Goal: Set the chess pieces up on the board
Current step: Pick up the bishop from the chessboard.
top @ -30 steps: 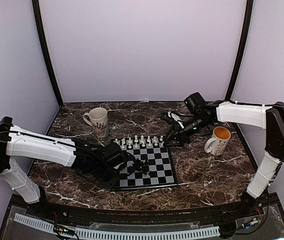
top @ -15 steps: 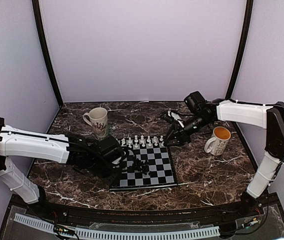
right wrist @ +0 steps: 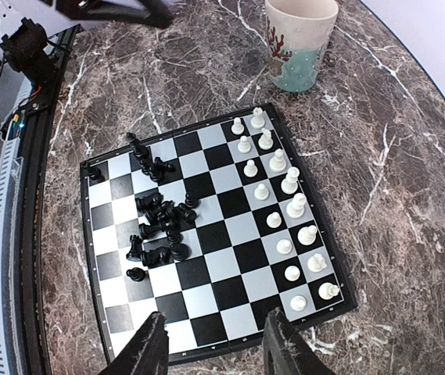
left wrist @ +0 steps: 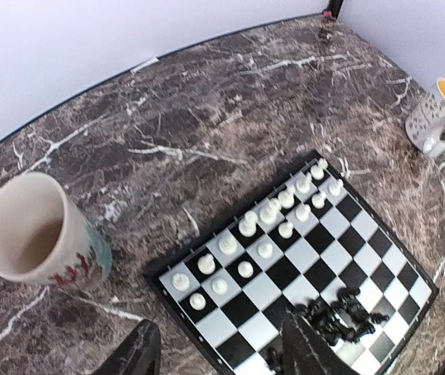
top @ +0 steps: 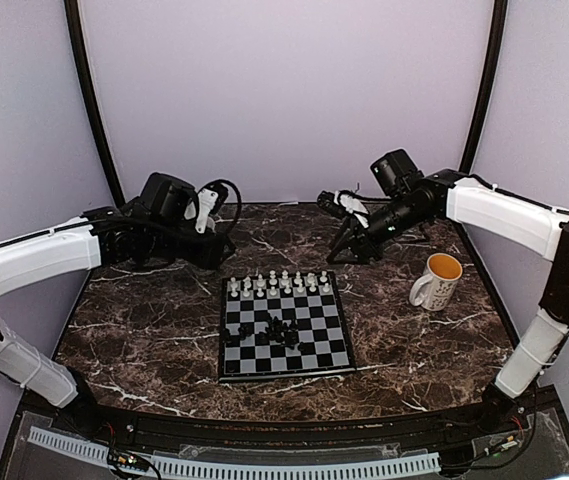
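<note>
The board (top: pixel 285 376) lies mid-table. White chess pieces (top: pixel 284 283) stand upright in two rows along its far edge. Black chess pieces (top: pixel 279 330) lie in a loose heap near its middle, a few toward its left side. My left gripper (top: pixel 219 252) hangs high at the back left, open and holding nothing. In the left wrist view the left gripper (left wrist: pixel 222 355) looks down on the board (left wrist: pixel 308 254), the white pieces (left wrist: pixel 277 219) and the black pieces (left wrist: pixel 339 316). My right gripper (top: pixel 349 250) hovers high at the back right, open and holding nothing. The right wrist view has the right gripper (right wrist: pixel 216 348) over the board (right wrist: pixel 230 293), white pieces (right wrist: pixel 285 207) and black heap (right wrist: pixel 159 223).
A cream mug with red figures (left wrist: pixel 38 230) stands left of the board's far corner, hidden under my left arm in the top view. A white mug with an orange inside (top: pixel 436 280) stands right of the board. Dark marble table (top: pixel 414 340) lies all round.
My left gripper has pulled away from the board's left side, risen to the back left and opened. My right gripper has lifted a little toward the back.
</note>
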Controlling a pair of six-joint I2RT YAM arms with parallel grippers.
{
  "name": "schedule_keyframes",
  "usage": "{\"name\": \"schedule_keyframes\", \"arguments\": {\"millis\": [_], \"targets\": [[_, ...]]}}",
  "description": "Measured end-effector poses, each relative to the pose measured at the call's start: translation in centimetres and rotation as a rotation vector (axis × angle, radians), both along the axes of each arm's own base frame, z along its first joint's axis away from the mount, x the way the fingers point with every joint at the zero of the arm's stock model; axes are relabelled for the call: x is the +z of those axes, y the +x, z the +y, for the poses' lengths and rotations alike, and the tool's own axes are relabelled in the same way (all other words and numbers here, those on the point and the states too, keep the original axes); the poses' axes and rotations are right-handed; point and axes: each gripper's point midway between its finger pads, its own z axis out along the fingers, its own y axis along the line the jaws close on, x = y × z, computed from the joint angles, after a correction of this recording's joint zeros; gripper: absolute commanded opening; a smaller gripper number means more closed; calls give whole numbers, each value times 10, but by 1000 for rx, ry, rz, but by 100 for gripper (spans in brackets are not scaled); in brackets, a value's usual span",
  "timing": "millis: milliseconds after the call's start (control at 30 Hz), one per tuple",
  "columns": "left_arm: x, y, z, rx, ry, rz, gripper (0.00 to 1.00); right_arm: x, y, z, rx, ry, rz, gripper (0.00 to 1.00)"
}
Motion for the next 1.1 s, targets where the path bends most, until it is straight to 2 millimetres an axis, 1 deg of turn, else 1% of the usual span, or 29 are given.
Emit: {"name": "schedule_keyframes", "arguments": {"millis": [67, 133, 200, 267, 333, 433, 567, 600, 700, 900, 1100], "targets": [[7, 23, 4, 17, -35, -27, 55, 1, -2, 4, -5, -22, -12, 42], [14, 44, 1, 13, -73, -56, 55, 3, -4, 9, -6, -37, -29, 42], [17, 59, -4, 3, -95, -73, 55, 3, -5, 12, -8, -50, -41, 42], [18, 70, -6, 0, -113, -81, 55, 1, -4, 16, -13, -65, -48, 42], [19, 77, -4, 0, -141, -81, 55, -4, -2, 20, -13, -86, -53, 42], [18, 87, 10, 19, -197, -81, 55, -14, 3, 23, -20, -126, -51, 42], [6, 90, 36, 62, -201, -68, 55, -32, 1, 32, -2, -178, -46, 42], [6, 89, 38, 64, -199, -69, 55, -37, -1, 35, 6, -193, -44, 42], [12, 85, 38, 54, -201, -85, 55, -51, -6, 43, 29, -230, -38, 42], [32, 81, 38, 39, -222, -135, 55, -81, -19, 62, 86, -295, -24, 42], [37, 80, 38, 35, -224, -152, 55, -111, -36, 72, 141, -369, -5, 42]]}}
